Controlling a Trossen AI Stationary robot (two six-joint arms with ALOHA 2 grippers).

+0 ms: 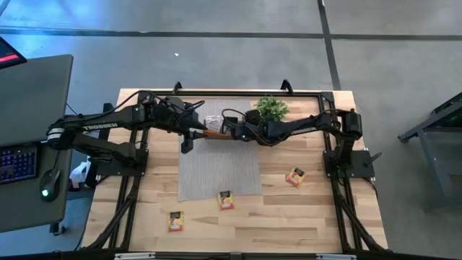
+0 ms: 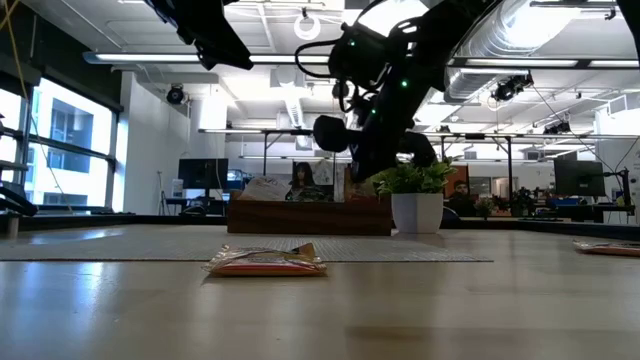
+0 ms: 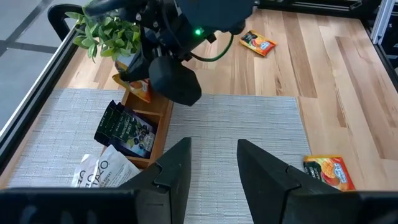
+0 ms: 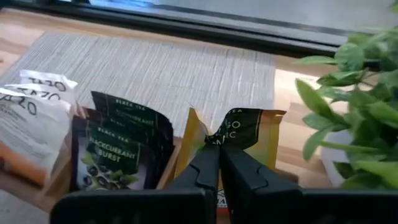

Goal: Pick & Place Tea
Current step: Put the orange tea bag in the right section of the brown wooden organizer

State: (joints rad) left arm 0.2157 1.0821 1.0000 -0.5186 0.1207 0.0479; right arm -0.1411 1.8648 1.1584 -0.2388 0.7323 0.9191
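A wooden tray (image 1: pixel 214 133) stands on the grey mat (image 1: pixel 220 173), next to a small potted plant (image 1: pixel 272 108). In its compartments stand white tea sachets (image 4: pixel 31 118), black ones (image 4: pixel 118 146) and an orange one (image 4: pixel 249 134). My right gripper (image 4: pixel 219 149) reaches in from the table's right and is shut on that orange sachet. Just left of the tray, my left gripper (image 3: pixel 213 158) hovers open above the mat, nothing between its fingers. Three more orange sachets (image 1: pixel 294 176) (image 1: pixel 226 199) (image 1: pixel 175 221) lie flat on the table nearer the front. My right gripper pinches the middle of the orange sachet's top edge (image 4: pixel 219 138) between its two fingers, and the foil puckers there. The fingers slant down from the table's right. The sachet stands upright, its lower part down in the tray's compartment beside the black sachets.
The plant's leaves (image 4: pixel 354 106) hang close beside my right gripper. In the low view one loose sachet (image 2: pixel 265 262) lies in front of the tray (image 2: pixel 310 217). Black frame rails (image 1: pixel 231 92) run along the table's far edge. Bare wood shows at the front.
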